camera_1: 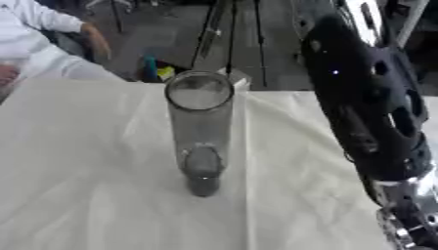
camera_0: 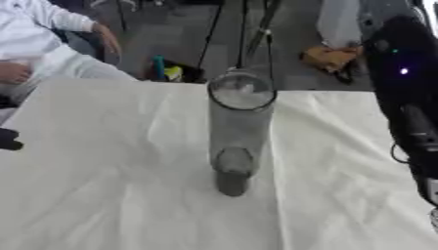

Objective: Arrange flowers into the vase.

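Observation:
A tall clear glass vase point(camera_0: 239, 127) stands upright in the middle of the white-covered table point(camera_0: 120, 185), its round mouth open and nothing inside it. A flower's stem shows at the top of both views. My right arm point(camera_1: 368, 107), black with a silver joint near the bottom, runs down the right side of the picture, to the right of the vase and apart from it. Its hand is cut off above the frame. My left hand is not visible.
A small dark shape point(camera_0: 9, 139) pokes in at the table's left edge; I cannot make out what it is. A seated person in white point(camera_0: 43, 44) is beyond the far left corner. Past the far edge are stands and a blue-and-yellow object point(camera_0: 164, 71) on the floor.

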Robot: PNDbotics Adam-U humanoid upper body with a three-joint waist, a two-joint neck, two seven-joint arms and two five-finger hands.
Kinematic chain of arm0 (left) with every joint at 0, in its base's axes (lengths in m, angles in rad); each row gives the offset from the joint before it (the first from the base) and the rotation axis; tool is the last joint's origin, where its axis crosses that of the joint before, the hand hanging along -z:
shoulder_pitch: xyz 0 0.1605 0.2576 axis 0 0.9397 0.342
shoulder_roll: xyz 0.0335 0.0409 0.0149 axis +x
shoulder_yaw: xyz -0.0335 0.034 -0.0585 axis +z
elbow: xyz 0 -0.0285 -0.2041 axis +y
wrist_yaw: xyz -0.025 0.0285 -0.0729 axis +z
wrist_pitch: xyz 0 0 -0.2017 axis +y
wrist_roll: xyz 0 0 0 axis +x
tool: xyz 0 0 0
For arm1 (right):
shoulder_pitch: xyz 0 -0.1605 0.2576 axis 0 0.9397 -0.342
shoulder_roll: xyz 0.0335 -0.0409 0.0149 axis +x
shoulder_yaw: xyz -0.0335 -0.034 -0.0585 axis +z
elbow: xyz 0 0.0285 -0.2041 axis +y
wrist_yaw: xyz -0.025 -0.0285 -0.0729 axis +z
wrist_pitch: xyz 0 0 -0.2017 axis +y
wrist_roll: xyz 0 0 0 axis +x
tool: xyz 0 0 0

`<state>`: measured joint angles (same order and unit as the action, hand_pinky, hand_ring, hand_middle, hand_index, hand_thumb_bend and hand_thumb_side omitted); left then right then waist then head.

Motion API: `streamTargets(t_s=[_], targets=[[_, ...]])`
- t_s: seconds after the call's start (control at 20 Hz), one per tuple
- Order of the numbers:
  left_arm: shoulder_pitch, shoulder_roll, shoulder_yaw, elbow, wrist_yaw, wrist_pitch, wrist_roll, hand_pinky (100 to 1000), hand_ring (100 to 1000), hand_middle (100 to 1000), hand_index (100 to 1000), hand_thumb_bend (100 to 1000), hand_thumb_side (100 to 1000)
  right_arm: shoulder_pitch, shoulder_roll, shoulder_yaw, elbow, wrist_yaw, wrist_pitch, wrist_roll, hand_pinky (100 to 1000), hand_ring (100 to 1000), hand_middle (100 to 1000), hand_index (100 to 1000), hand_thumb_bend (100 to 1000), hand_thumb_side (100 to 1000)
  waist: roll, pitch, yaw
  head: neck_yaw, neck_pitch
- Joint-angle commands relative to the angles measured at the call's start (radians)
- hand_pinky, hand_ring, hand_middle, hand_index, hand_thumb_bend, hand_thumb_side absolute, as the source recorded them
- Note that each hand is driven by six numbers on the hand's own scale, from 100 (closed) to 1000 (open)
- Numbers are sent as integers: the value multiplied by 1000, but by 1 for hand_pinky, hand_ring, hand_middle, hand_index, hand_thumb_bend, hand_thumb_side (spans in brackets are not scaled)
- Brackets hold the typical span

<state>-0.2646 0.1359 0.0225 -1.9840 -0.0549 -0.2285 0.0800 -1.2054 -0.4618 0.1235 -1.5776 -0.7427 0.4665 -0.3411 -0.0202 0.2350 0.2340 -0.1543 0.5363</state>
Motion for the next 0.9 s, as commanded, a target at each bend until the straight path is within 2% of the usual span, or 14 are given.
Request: streamTargets(t_s=[0.05,0.9], targets=[[-11,17,-7,-16,0,2,-2,536,578,720,858,100,985,-6,-13,1,-31,9,-5,6,100,100,100,100,227,328,-6,-32,3,2,2],[-13,6,-9,-16,-9,5,-5,533,578,720,856,100,984,61,-29,0,-52,24,5,50,100,100,100,100,238,317,-13,-13,19,-5,-2]])
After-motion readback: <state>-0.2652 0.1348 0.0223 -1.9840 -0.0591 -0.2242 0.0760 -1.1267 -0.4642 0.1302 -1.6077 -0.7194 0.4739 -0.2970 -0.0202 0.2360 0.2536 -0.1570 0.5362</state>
